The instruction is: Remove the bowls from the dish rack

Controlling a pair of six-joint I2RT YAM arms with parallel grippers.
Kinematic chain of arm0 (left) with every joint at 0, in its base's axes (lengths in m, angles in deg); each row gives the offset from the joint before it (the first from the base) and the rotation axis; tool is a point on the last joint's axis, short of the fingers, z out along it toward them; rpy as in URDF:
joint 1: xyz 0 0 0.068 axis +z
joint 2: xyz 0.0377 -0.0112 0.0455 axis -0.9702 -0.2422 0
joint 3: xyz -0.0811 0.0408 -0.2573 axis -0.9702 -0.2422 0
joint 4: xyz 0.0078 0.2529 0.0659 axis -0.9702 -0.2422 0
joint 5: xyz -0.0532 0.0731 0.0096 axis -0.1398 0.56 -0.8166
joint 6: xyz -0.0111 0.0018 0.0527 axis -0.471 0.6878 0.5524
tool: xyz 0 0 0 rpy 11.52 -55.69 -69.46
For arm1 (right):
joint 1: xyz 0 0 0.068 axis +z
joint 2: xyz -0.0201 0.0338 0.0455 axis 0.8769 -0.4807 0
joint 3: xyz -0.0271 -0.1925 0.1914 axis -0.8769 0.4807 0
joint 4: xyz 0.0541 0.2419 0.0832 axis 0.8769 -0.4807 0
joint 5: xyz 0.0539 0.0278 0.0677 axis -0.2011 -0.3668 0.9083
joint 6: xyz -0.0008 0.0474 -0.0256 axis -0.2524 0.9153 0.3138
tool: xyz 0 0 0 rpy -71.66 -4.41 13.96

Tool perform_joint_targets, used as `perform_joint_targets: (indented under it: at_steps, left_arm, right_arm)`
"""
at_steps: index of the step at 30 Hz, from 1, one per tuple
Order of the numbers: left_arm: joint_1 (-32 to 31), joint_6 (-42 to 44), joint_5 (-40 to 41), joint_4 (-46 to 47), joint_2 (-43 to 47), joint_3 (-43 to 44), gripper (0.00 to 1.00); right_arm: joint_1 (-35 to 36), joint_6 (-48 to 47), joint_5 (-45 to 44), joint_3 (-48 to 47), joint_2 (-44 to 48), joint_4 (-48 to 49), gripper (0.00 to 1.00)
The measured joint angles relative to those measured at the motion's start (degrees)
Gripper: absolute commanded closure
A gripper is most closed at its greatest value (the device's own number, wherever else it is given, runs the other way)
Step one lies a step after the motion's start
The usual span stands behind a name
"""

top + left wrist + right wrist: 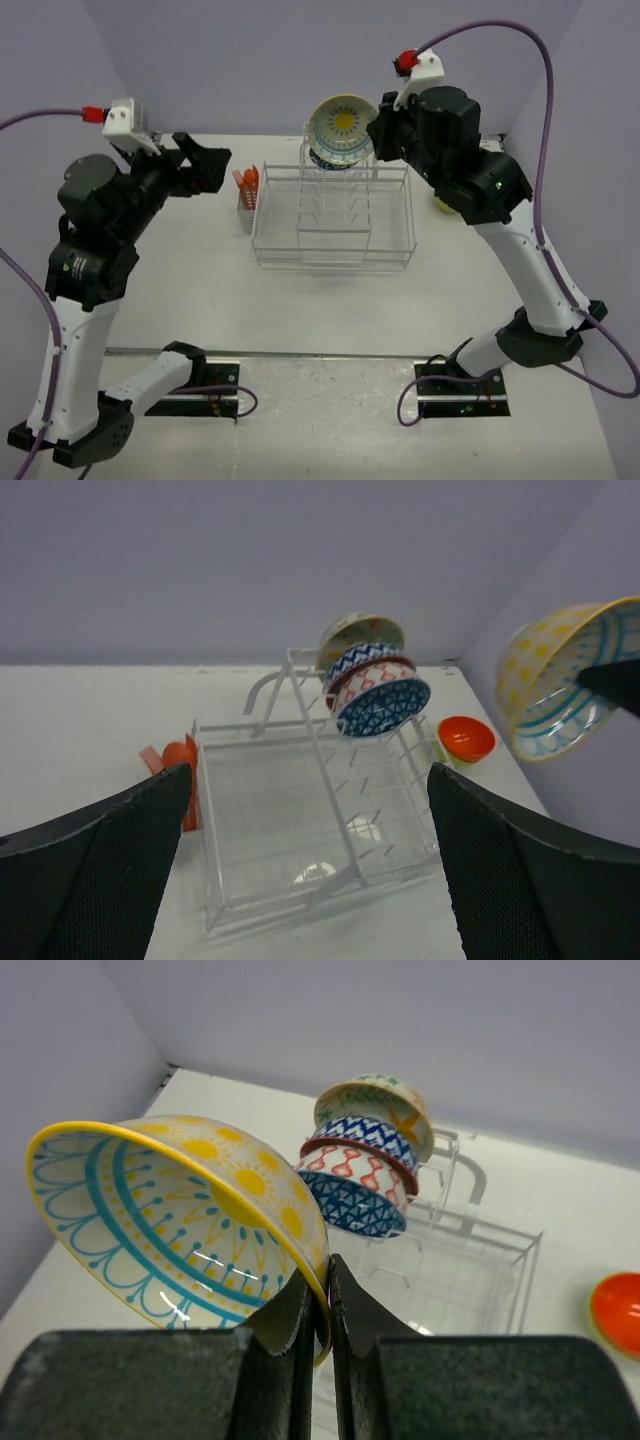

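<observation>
The right fingers (pixel 355 1315) pinched the yellow-patterned bowl (pixel 180 1210) by its rim, aloft at the twelve o'clock end of the dish rack (pixel 335 215); the left fingers (pixel 110 870) gaped wide. It wanted carrying into the rack, beside the stacked patterned bowls, then lowering gently.

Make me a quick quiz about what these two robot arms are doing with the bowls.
1. True or false: the right gripper pinches the rim of the yellow-rimmed bowl, holding it up in the air.
2. Relative to the dish rack, where is the orange bowl? A inside it; B outside, beside it; C above it, held up.
3. Fill in: the left gripper is ___ and holds nothing.

Key: 1 true; 2 B; 3 open.
</observation>
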Motion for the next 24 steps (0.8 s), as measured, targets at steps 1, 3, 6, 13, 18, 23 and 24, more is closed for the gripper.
perform_joint_targets:
  at_steps: [1,3,6,13,18,23,24]
  left_arm:
    - [-1.0,0.2,-0.6,-0.7,-3.3,4.8,0.0]
    - [-4.5,1.1,-0.6,-1.2,-8.7,11.9,0.0]
    - [-11.7,2.7,-0.9,-2.3,-13.9,15.8,0.0]
    - [-24.6,6.3,4.6,-4.4,-20.5,15.6,0.05]
    - [-31.3,7.6,14.7,-6.2,-23.5,14.9,0.21]
    - [-34.3,7.8,22.3,-8.9,-28.0,15.5,0.57]
    - [-34.8,7.5,23.3,-9.4,-28.9,15.5,0.69]
  right_arm:
    - [-0.2,1.9,0.5,-3.1,-2.0,-2.7,1.0]
    - [-0.3,5.6,2.0,-6.9,-5.2,-6.6,1.0]
    - [-0.2,10.0,4.6,-4.9,-6.5,-11.3,1.0]
    - [-0.2,15.0,7.0,3.9,-5.7,-16.2,1.0]
    - [-0.2,15.8,7.7,4.6,-3.8,-16.6,1.0]
    - [-0.1,15.8,8.4,4.6,-0.7,-16.5,1.0]
    - [0.0,15.8,8.6,4.6,-0.3,-16.5,1.0]
